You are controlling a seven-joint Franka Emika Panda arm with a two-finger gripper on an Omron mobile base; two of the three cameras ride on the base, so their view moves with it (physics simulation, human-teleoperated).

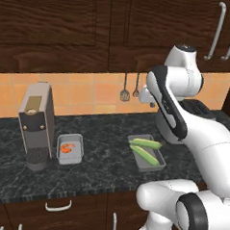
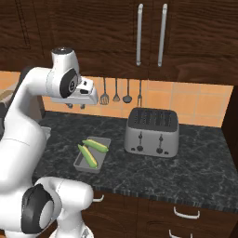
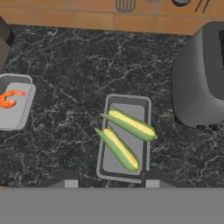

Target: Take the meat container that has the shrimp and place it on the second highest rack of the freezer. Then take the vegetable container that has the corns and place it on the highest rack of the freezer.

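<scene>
Meat container [image 1: 70, 148], a small shallow grey metal tray with rounded corners, sits on the black marbled counter [image 1: 104, 169] before you, just beside the tall grey coffee machine [image 1: 36, 125], and one curled orange-pink shrimp [image 1: 67, 147] lies inside it. Farther from that machine, well apart along the same counter, you see the vegetable container [image 3: 124, 136], a longer grey rectangular tray, carrying two slim yellow-green corns [image 3: 124, 138] laid at a slant, side by side. Beyond it, farther again from the coffee machine, stands a boxy brushed-metal toaster [image 2: 152, 132] with dark slots on top. Behind everything runs an orange tiled wall hung with slender metal utensils [image 2: 121, 93], under dark wooden cabinets [image 2: 116, 32] with long grey handles. Your pincer [image 3: 108, 180] hangs above the near end of the corn tray, its two dark tips standing apart with nothing between them.
</scene>
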